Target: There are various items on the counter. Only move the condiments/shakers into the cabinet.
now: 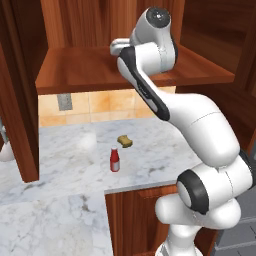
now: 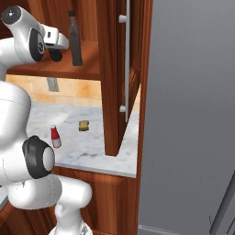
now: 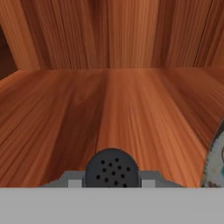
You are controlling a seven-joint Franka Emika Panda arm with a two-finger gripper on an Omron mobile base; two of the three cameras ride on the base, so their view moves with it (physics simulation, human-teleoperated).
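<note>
My gripper [image 3: 111,182] reaches into the cabinet just above its shelf board [image 3: 109,109], shut on the small black shaker [image 3: 111,168], whose perforated top shows between the fingertips. From the right base the hand [image 2: 57,51] hangs just left of the tall dark brown sauce bottle [image 2: 75,39], which stands upright on the shelf [image 2: 87,69]; the bottle's labelled edge [image 3: 214,162] shows at the right of the hand view. The small red white-capped bottle [image 1: 115,160] [image 2: 55,137] stands on the marble counter [image 1: 60,165], with the yellow-brown spongy lump [image 1: 125,141] [image 2: 83,125] behind it.
The cabinet's open door [image 2: 114,92] with its white bar handle [image 2: 127,59] juts out right of the shelf. The other open door hangs above the counter at the left. A grey outlet [image 1: 64,101] sits on the tiled wall.
</note>
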